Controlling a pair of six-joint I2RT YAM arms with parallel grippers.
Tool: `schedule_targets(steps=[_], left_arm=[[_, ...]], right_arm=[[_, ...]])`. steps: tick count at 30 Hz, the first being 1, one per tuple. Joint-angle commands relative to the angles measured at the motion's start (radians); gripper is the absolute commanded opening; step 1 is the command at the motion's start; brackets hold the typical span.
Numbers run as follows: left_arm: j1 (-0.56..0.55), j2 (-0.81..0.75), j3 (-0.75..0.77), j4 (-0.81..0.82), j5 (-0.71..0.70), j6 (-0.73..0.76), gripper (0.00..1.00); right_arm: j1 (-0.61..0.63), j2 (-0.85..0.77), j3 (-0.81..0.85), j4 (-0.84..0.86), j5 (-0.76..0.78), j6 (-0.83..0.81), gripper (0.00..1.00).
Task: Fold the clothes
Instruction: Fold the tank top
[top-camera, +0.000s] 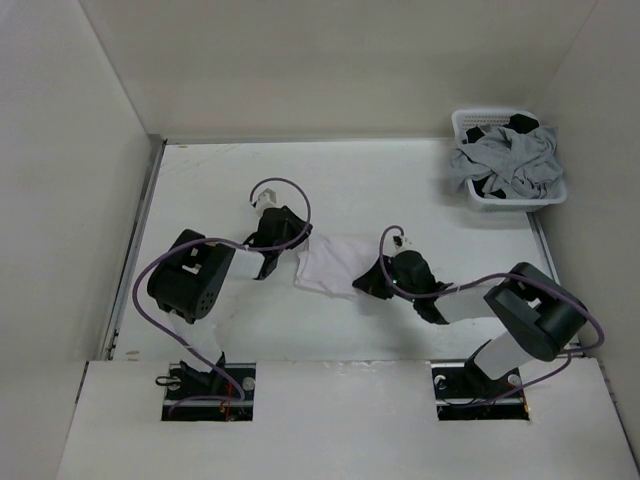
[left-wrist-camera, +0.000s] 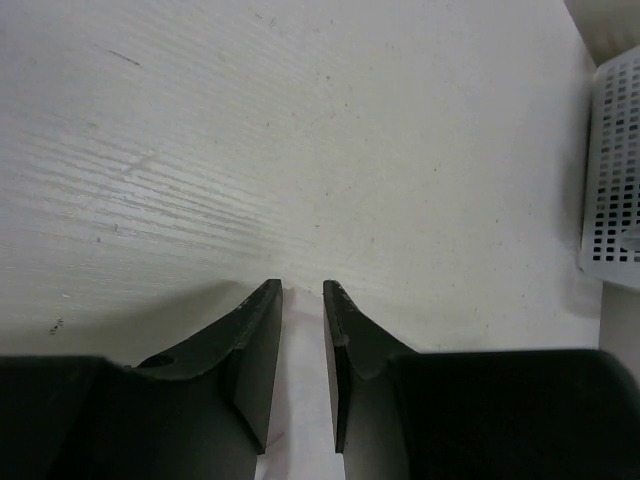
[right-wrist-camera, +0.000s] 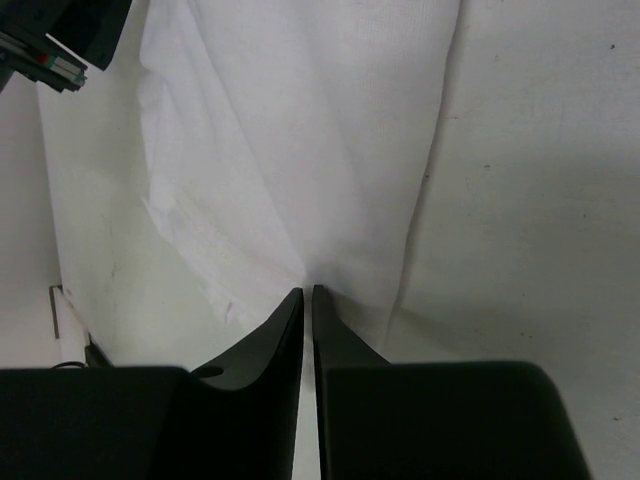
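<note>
Midway across the white table (top-camera: 220, 180), the plain white short-sleeved T-shirt (top-camera: 328, 262) lay bunched between both arms, well apart from the white perforated plastic basket (top-camera: 505, 206) of grey and black garments (top-camera: 510, 160) at 1 o'clock. The right gripper (right-wrist-camera: 308, 292) was clenched on its 4 o'clock edge; the left gripper (left-wrist-camera: 302, 288), at its 10 o'clock edge, stood narrowly parted, whether pinching cloth I could not tell.
</note>
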Motion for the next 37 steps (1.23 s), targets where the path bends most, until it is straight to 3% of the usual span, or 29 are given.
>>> schedule_targets(steps=[1, 5, 7, 15, 20, 26, 31, 37], left_arm=[[0.002, -0.075, -0.002, 0.084, 0.036, 0.015, 0.23], [-0.018, -0.224, -0.05, 0.068, 0.032, 0.045, 0.31], [-0.032, -0.319, -0.095, 0.035, 0.004, 0.077, 0.37], [-0.069, -0.692, -0.301, -0.263, -0.152, 0.168, 0.53], [-0.038, -0.923, -0.398, -0.451, -0.154, 0.157, 0.61], [-0.001, -1.085, -0.447, -0.619, -0.16, 0.147, 0.65], [0.017, -1.112, -0.446, -0.63, -0.137, 0.168, 0.67], [0.033, -1.02, -0.424, -0.607, -0.135, 0.179, 0.68]], right_arm=[[0.018, -0.012, -0.024, 0.029, 0.022, 0.014, 0.16], [0.026, -0.142, -0.014, -0.026, 0.023, -0.003, 0.41], [0.021, -0.221, 0.008, -0.073, 0.023, -0.034, 0.48], [-0.057, -0.59, 0.034, -0.202, 0.199, -0.215, 0.66], [-0.17, -0.69, -0.055, -0.155, 0.324, -0.232, 0.71], [-0.319, -0.684, -0.162, -0.092, 0.336, -0.18, 0.74], [-0.368, -0.641, -0.17, -0.071, 0.319, -0.164, 0.74], [-0.367, -0.618, -0.168, -0.055, 0.319, -0.163, 0.75]])
